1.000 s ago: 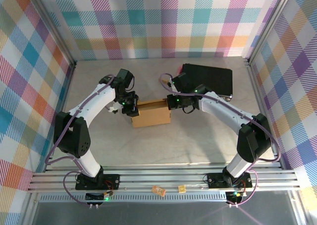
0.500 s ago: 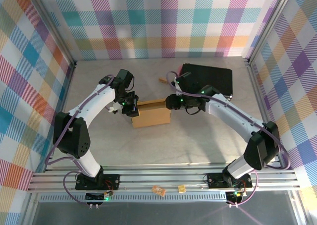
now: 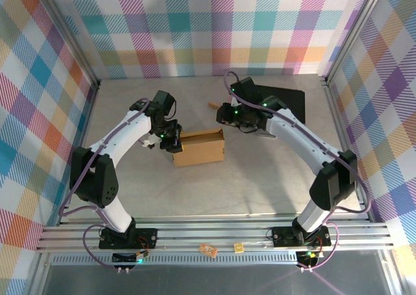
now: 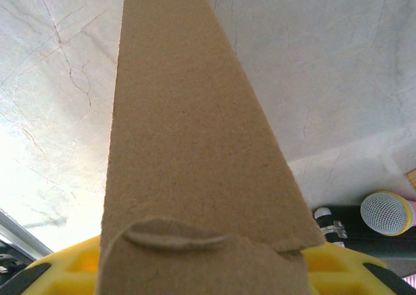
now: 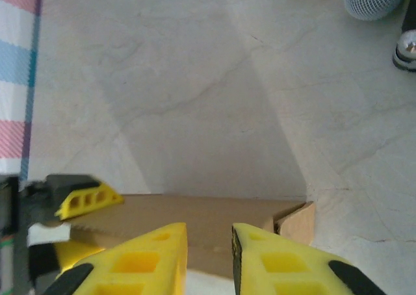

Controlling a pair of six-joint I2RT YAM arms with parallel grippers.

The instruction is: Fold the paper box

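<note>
The paper box (image 3: 200,147) is a deep, narrow brown cardboard box standing mid-table. My left gripper (image 3: 171,140) sits at its left end, part open with the end wall between its jaws. In the left wrist view the cardboard (image 4: 188,152) runs away from the camera and covers the jaws, with yellow fingers (image 4: 68,264) showing on both sides. My right gripper (image 3: 227,115) hovers behind the box's right back corner, apart from it. Its jaws (image 5: 209,243) stand a little open with nothing between them, and the box's top (image 5: 214,214) lies beyond them.
A black hard case (image 3: 286,100) lies at the back right, partly under the right arm. A small wooden block (image 3: 213,104) rests behind the box. A mesh-headed microphone (image 4: 389,212) lies near it. Checked walls enclose the table on three sides.
My right gripper has let go of the box's right end, opened, and drawn back and up toward the rear. The left gripper and the box have stayed put.
</note>
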